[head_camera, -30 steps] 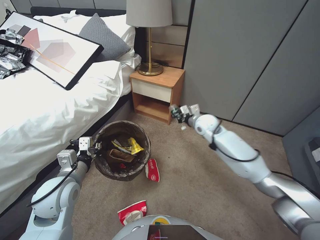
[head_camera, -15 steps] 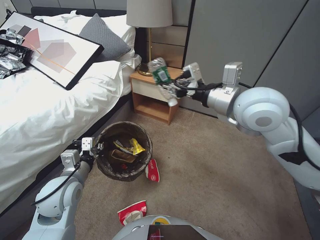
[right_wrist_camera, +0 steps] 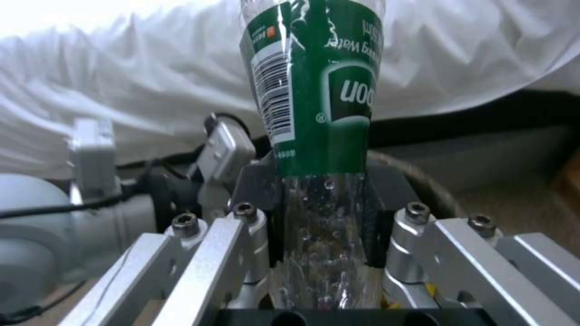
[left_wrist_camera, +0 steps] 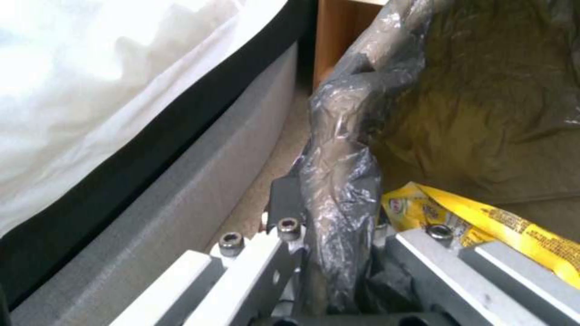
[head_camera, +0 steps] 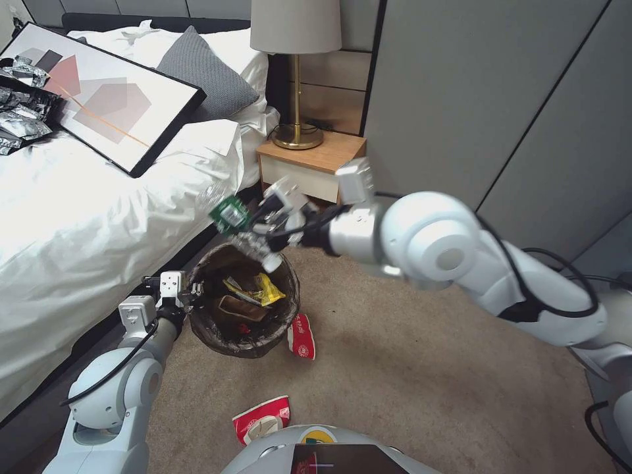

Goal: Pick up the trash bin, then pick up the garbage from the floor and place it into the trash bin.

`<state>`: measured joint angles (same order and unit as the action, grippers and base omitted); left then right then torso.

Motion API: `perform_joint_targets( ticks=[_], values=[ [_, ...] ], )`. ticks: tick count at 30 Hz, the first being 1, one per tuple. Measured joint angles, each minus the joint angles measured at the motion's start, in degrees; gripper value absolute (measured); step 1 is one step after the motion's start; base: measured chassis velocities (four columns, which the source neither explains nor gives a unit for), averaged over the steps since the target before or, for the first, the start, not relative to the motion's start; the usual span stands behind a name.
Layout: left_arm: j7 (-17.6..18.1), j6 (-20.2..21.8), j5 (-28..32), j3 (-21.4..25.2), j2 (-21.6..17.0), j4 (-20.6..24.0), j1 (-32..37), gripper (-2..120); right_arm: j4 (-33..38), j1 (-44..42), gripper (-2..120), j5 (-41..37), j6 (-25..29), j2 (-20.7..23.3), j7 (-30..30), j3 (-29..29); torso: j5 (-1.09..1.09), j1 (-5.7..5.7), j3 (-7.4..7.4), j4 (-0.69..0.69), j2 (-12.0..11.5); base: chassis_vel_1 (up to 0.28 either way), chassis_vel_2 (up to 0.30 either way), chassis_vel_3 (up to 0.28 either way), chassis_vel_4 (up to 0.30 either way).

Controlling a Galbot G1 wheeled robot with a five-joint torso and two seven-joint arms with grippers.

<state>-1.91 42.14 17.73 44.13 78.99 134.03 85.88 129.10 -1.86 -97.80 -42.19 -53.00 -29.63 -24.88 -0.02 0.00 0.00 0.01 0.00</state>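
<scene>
Right tool (head_camera: 263,227) is clamped on the green-labelled bottle (head_camera: 230,214), hovering over the trash bin (head_camera: 243,299) beside the bed (head_camera: 99,217). Left tool (head_camera: 191,293) pinches the bin's bagged rim. Yellow wrapper (head_camera: 266,288) inside; looks like two crushed red-and-white paper bowls (head_camera: 262,416) on the floor.

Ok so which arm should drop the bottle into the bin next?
The right, probably. Its tool is already clamped on the green-labelled bottle, held above the far rim of the trash bin. The left tool is busy pinching the bin's bag-lined rim beside the bed.
</scene>
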Motion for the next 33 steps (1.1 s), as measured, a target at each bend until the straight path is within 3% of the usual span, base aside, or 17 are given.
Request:
perform_joint_targets(
  ticks=[3, 11, 27, 33],
  values=[
    [0.00, 0.00, 0.34, 0.47, 0.09, 0.02, -0.15, 0, -2.77, -2.24, 23, 6.46, 0.02, -1.62, 0.09, -5.06, 0.00, 0.00, 0.00, 0.00, 0.00, 0.000, 0.000, 0.000, 0.000],
    [0.00, 0.00, 0.62, 0.82, 0.05, -0.17, -0.30, 0, -5.45, -6.41, 23, 11.71, 0.05, -1.69, 1.05, -6.38, 0.01, 0.00, 0.00, -0.01, 0.00, 0.000, 0.000, 0.000, 0.000],
    [-0.01, 0.00, 0.90, 1.18, 0.25, -0.38, -0.52, 0, -11.42, -10.15, 23, 14.43, 0.06, -5.66, 1.06, -7.47, 0.01, 0.00, 0.00, 0.00, 0.00, 0.000, 0.000, 0.000, 0.000],
    [-0.02, 0.00, 0.97, 1.35, 0.28, -0.49, -0.53, 0, -12.17, -10.37, 42, 13.98, 0.06, -6.80, 0.67, -8.08, 0.01, 0.00, 0.00, -0.01, 0.00, 0.000, 0.000, 0.000, 0.000]
  ],
)
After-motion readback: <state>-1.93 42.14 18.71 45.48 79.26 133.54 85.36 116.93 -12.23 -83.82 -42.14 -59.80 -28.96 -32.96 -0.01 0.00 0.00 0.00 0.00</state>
